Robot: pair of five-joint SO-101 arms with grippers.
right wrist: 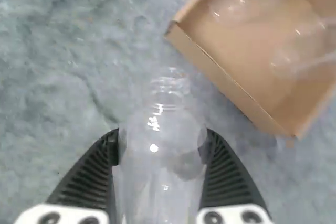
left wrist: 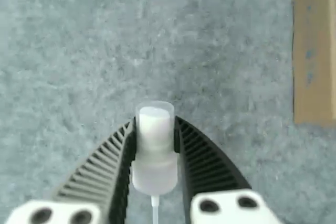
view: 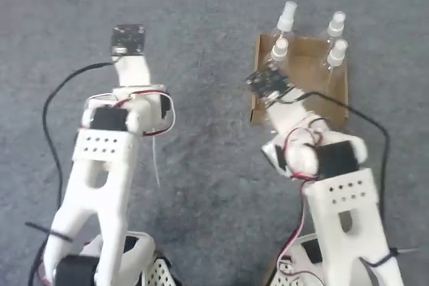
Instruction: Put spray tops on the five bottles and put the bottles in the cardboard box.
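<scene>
Left wrist view showed the left gripper (left wrist: pixel 154 125) clamped on a spray top (left wrist: pixel 154 148), well apart from the cardboard box (left wrist: pixel 315 51). The right gripper (right wrist: pixel 161 136) held the 5th bottle (right wrist: pixel 164 106), uncapped, just beside the box, where 4 capped bottles (view: pixel 335 51) stood. Capping came next, I judged: top to be aligned over neck.

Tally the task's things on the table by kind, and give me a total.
Bottles with spray tops: 4
Bottle without a top: 1
Loose spray top: 1
Cardboard box: 1
Total: 7
</scene>
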